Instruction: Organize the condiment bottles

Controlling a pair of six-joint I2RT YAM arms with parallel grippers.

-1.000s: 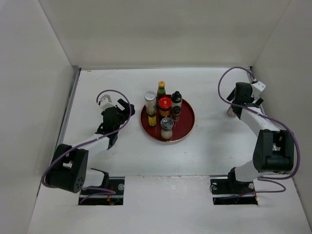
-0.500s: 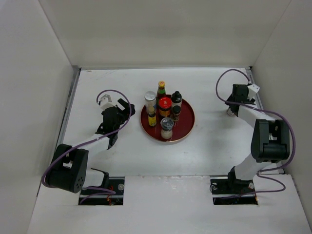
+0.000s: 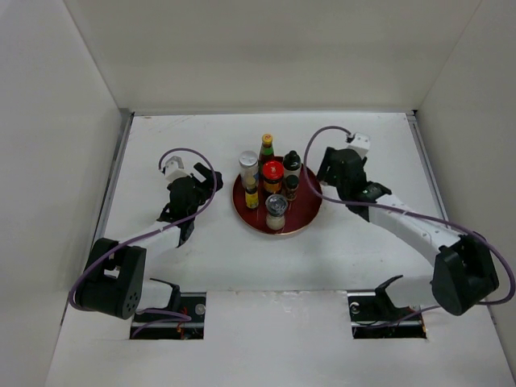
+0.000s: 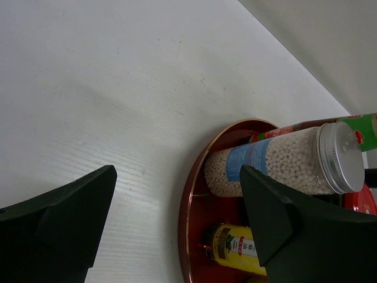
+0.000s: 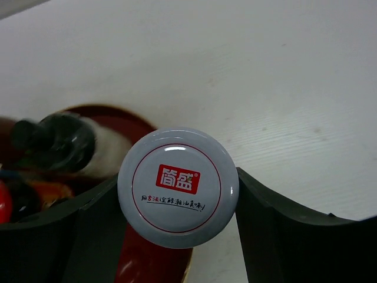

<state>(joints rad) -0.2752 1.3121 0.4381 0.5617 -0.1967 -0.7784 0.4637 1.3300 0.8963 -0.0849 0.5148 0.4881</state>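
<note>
The red tray (image 3: 310, 211) holds several condiment bottles: a green bottle with a yellow cap (image 3: 266, 146), a silver-capped jar of white beads (image 3: 248, 162), a red-capped jar (image 3: 272, 171), a black-capped bottle (image 3: 292, 161) and a grinder jar (image 3: 276, 210). My right gripper (image 3: 324, 173) is at the tray's right rim, shut on a jar with a grey cap and red logo (image 5: 178, 186). The gripper hides this jar from above. My left gripper (image 3: 211, 182) stands open just left of the tray, nothing between its fingers. Ahead of it are the bead jar (image 4: 277, 165) and a yellow-labelled bottle (image 4: 235, 250).
White walls close in the table (image 3: 161, 145) on three sides. The tray's rim (image 4: 191, 200) lies between my left fingers' line of sight. In the right wrist view a black-capped bottle (image 5: 53, 141) stands just left of the held jar, over the tray (image 5: 147, 262).
My right gripper closed on the grey-capped jar at the table's far right and swung left with it to the tray's right rim. The left arm has not moved.
</note>
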